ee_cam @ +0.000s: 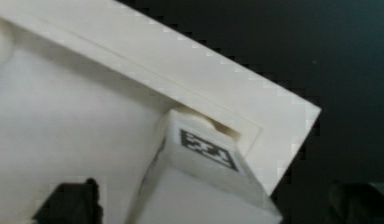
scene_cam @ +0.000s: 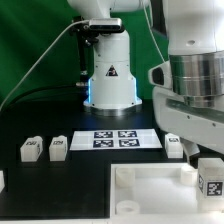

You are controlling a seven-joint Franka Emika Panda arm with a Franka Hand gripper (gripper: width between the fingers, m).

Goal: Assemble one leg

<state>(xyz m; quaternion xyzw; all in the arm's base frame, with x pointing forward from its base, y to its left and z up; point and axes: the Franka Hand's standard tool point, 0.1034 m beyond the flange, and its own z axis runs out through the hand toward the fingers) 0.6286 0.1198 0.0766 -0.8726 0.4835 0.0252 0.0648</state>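
Note:
One leg [scene_cam: 211,180], a small white block with a square tag, stands at the right side of the large white tabletop [scene_cam: 150,190], right under my gripper [scene_cam: 205,150]. In the wrist view this leg [ee_cam: 210,152] lies tilted between my two dark fingertips [ee_cam: 68,203], its far end against the tabletop's [ee_cam: 82,100] edge near a corner. A gap shows between the leg and one finger, so the gripper [ee_cam: 212,205] looks open around it. Two more legs [scene_cam: 30,150] [scene_cam: 58,148] stand at the exterior view's left.
The marker board [scene_cam: 115,139] lies in front of the white arm base [scene_cam: 108,80]. Another white part [scene_cam: 174,147] sits behind the tabletop's far right corner. A white piece [scene_cam: 2,180] peeks in at the left edge.

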